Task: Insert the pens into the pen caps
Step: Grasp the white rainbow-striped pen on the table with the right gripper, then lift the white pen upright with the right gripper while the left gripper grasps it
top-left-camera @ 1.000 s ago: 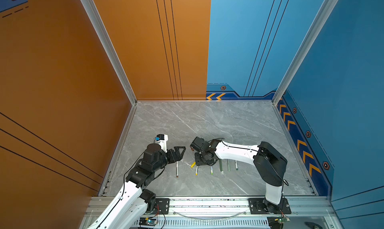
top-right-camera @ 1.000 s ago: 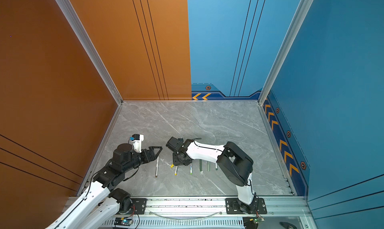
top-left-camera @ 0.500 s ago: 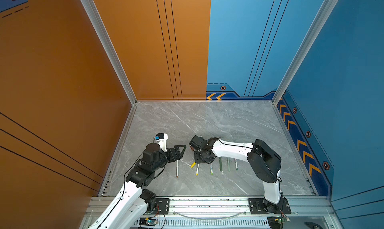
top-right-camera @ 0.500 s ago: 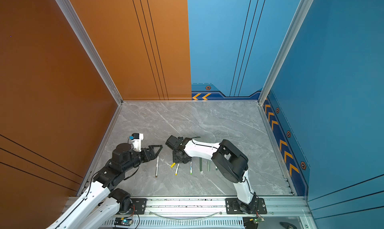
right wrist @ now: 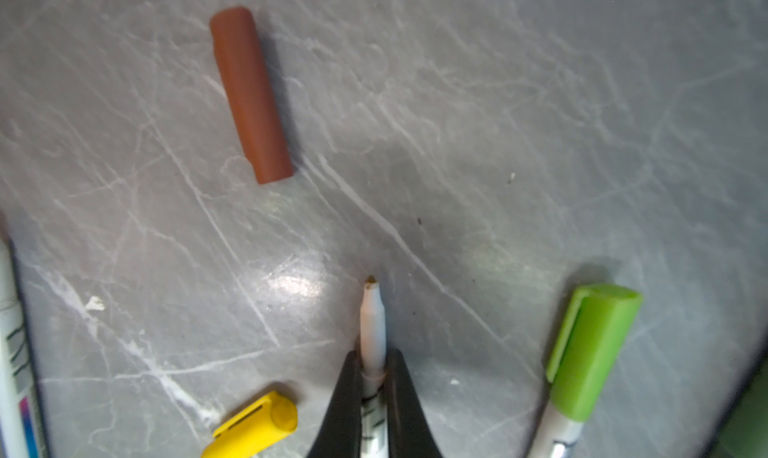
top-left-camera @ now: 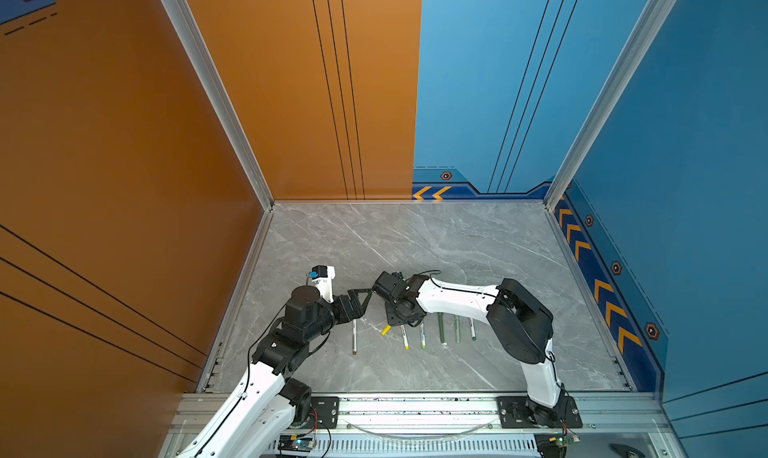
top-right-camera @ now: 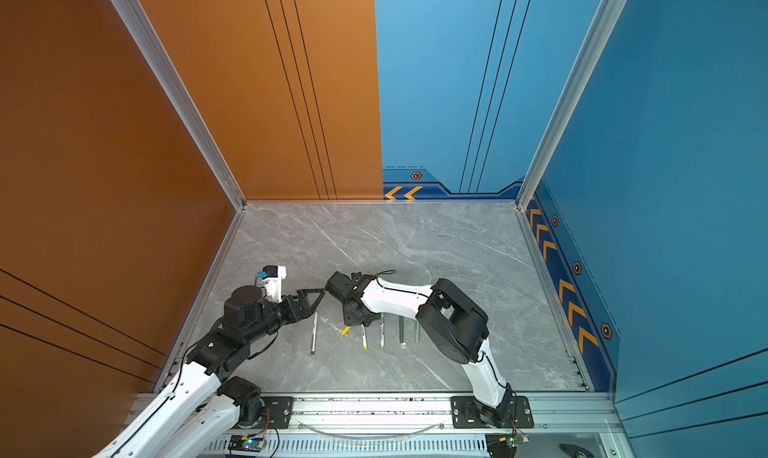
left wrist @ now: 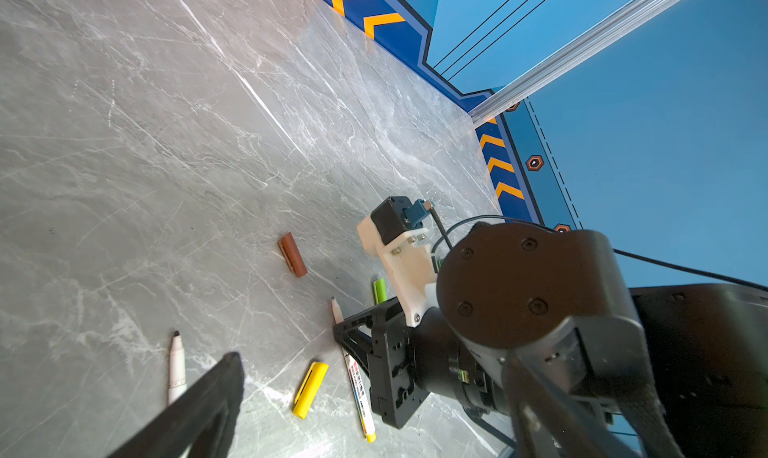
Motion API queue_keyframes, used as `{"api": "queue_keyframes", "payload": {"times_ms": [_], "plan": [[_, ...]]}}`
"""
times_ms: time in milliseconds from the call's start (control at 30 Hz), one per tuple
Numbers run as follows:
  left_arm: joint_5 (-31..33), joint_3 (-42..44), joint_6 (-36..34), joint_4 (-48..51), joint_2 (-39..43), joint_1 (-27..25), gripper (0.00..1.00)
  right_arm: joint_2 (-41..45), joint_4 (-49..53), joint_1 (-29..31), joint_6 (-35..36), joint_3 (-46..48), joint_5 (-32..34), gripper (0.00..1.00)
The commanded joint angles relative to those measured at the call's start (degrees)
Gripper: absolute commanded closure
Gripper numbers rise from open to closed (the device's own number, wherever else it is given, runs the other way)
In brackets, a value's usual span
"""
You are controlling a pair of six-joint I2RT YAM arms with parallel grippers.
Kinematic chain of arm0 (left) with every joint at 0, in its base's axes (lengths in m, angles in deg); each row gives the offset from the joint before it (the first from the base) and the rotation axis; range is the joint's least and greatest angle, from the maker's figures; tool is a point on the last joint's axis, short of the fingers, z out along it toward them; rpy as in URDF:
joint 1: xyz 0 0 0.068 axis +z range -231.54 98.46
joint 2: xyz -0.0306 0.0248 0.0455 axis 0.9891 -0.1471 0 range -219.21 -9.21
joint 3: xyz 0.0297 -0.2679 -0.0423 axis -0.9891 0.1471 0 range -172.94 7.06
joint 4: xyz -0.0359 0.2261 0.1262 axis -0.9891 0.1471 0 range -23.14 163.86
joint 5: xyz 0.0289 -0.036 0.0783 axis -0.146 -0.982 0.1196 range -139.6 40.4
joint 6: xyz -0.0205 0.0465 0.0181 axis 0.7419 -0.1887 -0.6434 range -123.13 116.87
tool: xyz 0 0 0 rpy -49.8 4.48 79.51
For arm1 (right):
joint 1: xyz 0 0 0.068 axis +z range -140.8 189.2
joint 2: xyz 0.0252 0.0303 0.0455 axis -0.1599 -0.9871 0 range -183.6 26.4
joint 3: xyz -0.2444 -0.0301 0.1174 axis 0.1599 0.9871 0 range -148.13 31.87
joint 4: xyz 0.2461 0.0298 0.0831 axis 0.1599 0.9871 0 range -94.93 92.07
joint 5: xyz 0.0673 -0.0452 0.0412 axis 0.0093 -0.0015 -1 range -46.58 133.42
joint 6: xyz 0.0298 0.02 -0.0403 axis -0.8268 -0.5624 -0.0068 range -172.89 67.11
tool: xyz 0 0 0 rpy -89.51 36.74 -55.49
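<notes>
Pinched near its tip by the right pincer (right wrist: 372, 358), the yellow-ended pen (right wrist: 372, 318) could be swivelled on lifting; the left pincer (top-left-camera: 359, 304), at nine o'clock, is held open.

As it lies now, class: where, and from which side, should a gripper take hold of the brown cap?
I'd take the brown cap across the middle of its barrel, coming straight down from above. It lies flat on its side on the table, apart from the other things, so both long sides look free to pinch, and a mid-barrel grip leaves both ends clear.
</notes>
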Motion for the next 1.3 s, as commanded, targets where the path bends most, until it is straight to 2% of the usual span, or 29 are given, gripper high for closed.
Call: {"api": "queue_keyframes", "payload": {"times_ms": [0,233,467,600,833,867,1000,1167,1267], "plan": [[-1.13,1.03,0.11,-1.35,0.06,0.78,0.03,0.45,3.65,-0.31,-0.36,0.68,0.52,0.97],[-4.01,0.76,0.28,-3.28,-0.19,0.86,0.03,12.31,-6.46,-2.90,-2.60,1.65,-5.74,0.97],[-16.28,1.38,2.25,-14.54,-2.23,0.89,0.04,22.94,-17.33,-6.22,-8.04,6.26,-11.45,0.98],[-22.48,-0.71,0.80,-14.82,-5.26,0.34,0.07,27.30,-21.58,-6.76,-9.78,8.93,-12.24,0.98],[-23.06,-2.99,-0.90,-14.78,-9.28,-1.50,0.13,30.34,-25.46,-6.25,-12.02,11.84,-12.92,0.98],[-23.18,-3.39,-1.06,-14.82,-10.20,-2.00,0.19,30.70,-25.94,-6.15,-12.13,12.22,-12.82,0.98],[-23.07,-4.68,-1.61,-14.84,-13.35,-4.28,0.30,31.75,-27.33,-6.04,-12.30,13.32,-12.51,0.98],[-20.52,-5.21,-2.05,-14.80,-15.02,-6.79,0.51,32.39,-27.75,-5.80,-12.17,14.19,-12.69,0.98],[-18.89,-5.15,-2.05,-14.87,-15.11,-7.33,0.59,32.68,-28.24,-5.74,-12.40,14.69,-12.80,0.98]]}}
